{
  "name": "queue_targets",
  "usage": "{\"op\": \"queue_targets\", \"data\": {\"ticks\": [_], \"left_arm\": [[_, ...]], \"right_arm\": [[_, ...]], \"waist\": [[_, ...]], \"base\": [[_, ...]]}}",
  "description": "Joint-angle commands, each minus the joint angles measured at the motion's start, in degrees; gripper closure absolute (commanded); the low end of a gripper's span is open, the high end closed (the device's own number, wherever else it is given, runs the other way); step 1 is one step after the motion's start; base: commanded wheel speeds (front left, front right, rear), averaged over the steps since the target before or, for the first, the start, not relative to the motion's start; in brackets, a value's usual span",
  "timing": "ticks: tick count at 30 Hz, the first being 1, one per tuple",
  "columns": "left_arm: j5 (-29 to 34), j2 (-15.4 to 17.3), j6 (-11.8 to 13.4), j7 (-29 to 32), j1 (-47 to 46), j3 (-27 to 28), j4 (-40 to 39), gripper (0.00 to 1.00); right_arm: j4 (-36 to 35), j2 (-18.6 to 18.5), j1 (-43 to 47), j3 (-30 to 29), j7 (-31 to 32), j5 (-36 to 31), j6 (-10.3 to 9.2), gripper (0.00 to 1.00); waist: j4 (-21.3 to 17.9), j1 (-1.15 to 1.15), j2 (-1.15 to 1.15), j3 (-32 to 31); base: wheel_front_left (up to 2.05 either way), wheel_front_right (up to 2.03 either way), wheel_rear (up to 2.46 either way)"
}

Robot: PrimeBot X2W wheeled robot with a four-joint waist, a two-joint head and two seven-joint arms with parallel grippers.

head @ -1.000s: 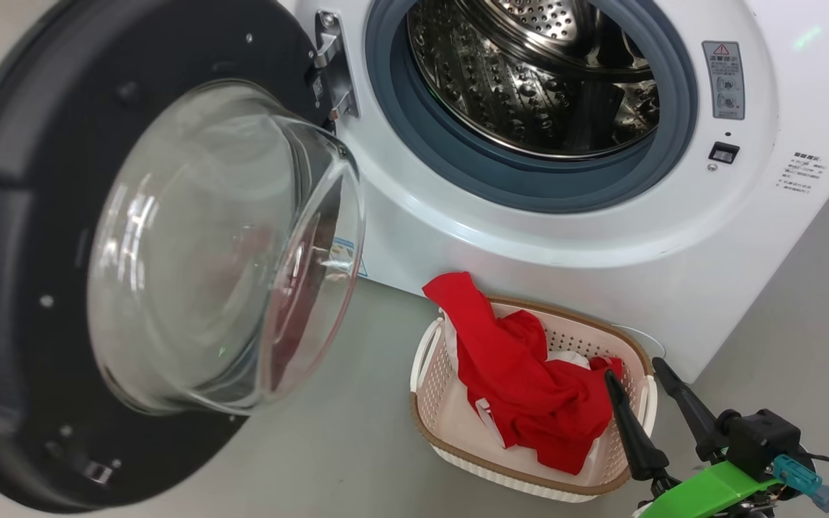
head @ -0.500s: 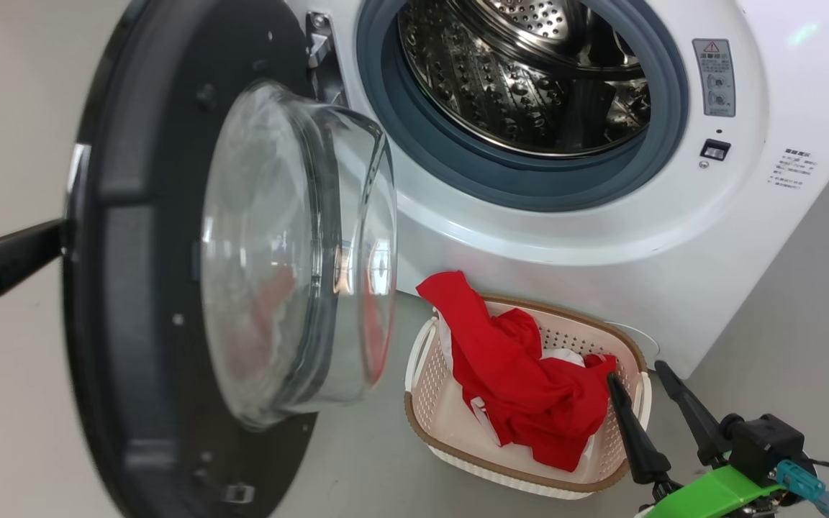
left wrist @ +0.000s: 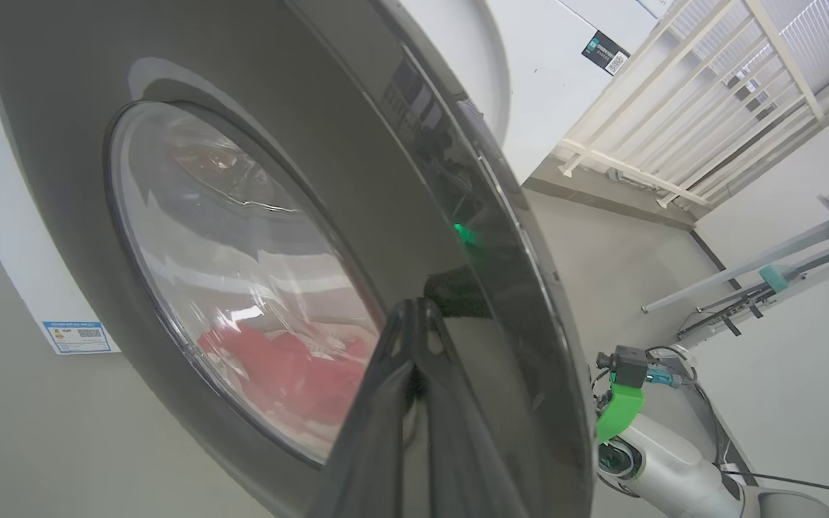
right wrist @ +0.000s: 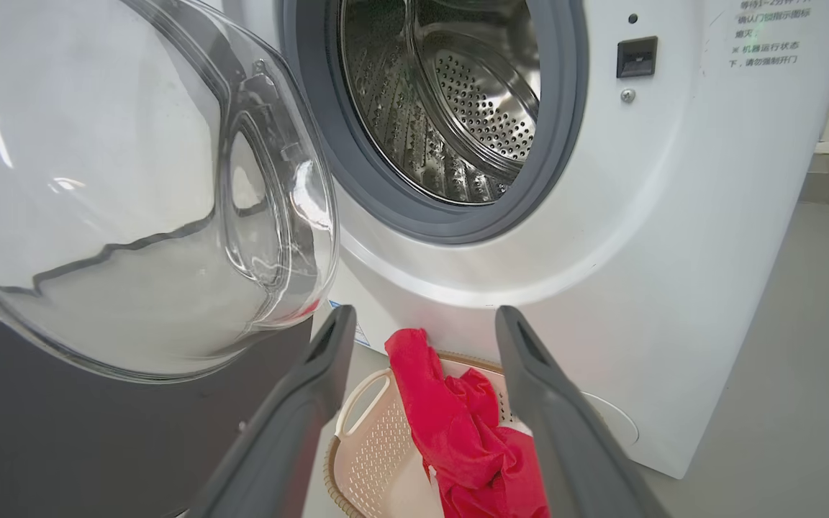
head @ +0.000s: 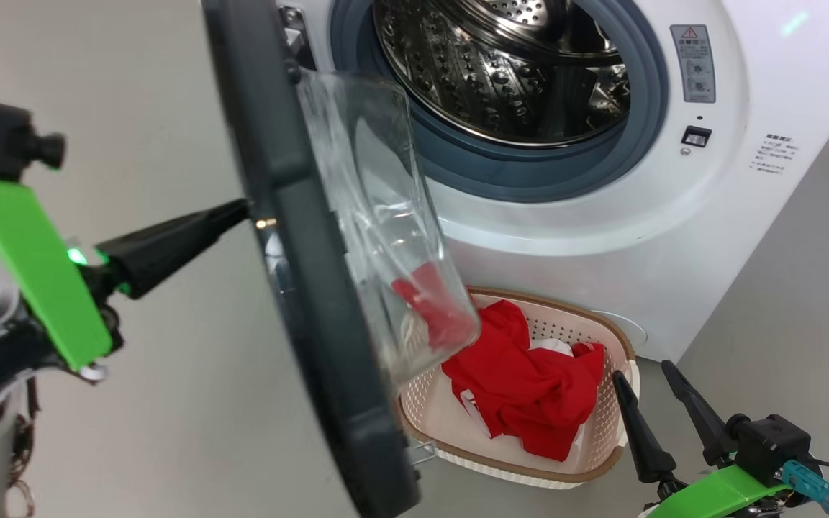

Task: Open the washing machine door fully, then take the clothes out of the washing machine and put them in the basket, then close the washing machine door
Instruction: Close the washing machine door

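Note:
The washing machine [head: 601, 237] stands with its steel drum [head: 501, 65] exposed and nothing inside that I can see. The washing machine door [head: 299, 273] is half swung, edge-on to my head, its glass bowl [head: 386, 237] facing the opening. My left gripper [head: 244, 208] is shut, its tips pressed against the door's glossy black outer face [left wrist: 299, 108]. The red clothes [head: 529, 388] lie in the cream basket [head: 565, 327] on the floor below the drum. My right gripper [head: 641, 370] hovers open just right of the basket, holding nothing; its fingers [right wrist: 335, 338] frame the clothes [right wrist: 458, 432].
Grey floor surrounds the washer. In the left wrist view a white railing [left wrist: 709, 93] and a metal frame [left wrist: 767, 266] stand beyond the door, and my right arm [left wrist: 623, 410] shows past the rim. The basket sits close under the door's swing path.
The door has swung from wide open to edge-on, toward the opening. My left gripper has come into view behind it, pushing its outer face. The right gripper has stayed put.

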Motion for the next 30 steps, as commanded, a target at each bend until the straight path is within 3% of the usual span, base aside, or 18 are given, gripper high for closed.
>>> {"op": "queue_targets", "data": {"ticks": [1,12,23,25,29,30], "left_arm": [[0.21,2.09,-0.79,-1.14,-1.47,1.39,-2.01,1.0],[2.76,2.44,-0.79,-6.59,1.27,1.36,0.41,1.0],[7.58,1.13,-0.79,-15.97,12.2,2.72,5.98,0.98],[7.91,0.54,-0.79,-18.14,14.16,3.31,7.35,0.75],[8.48,-0.36,-0.79,-22.25,17.7,3.92,9.86,0.54],[8.85,-0.41,-0.79,-23.33,18.51,3.95,10.48,0.43]], "right_arm": [[-1.55,-0.5,-1.39,1.33,-0.38,-0.64,0.36,0.0],[-1.66,-0.27,-1.21,0.8,-0.38,-0.76,0.36,0.0],[-1.22,0.34,-0.95,1.56,-0.38,-0.61,0.36,0.0],[-1.14,0.5,-0.91,1.8,-0.38,-0.54,0.36,0.0],[-1.07,0.72,-0.73,1.98,-0.38,-0.45,0.36,0.0],[-1.08,0.75,-0.67,2.0,-0.38,-0.44,0.36,0.0]], "waist": [[-0.25,0.0,0.0,0.19],[-0.38,0.0,0.0,-0.01],[0.1,0.0,0.0,-1.89],[0.0,0.0,0.0,-2.24],[0.01,0.0,0.0,-2.65],[0.02,0.0,0.0,-2.69]], "base": [[0.0,0.0,0.0],[0.0,0.0,0.0],[0.0,0.0,0.0],[0.0,0.0,0.0],[0.0,0.0,0.0],[0.0,0.0,0.0]]}}
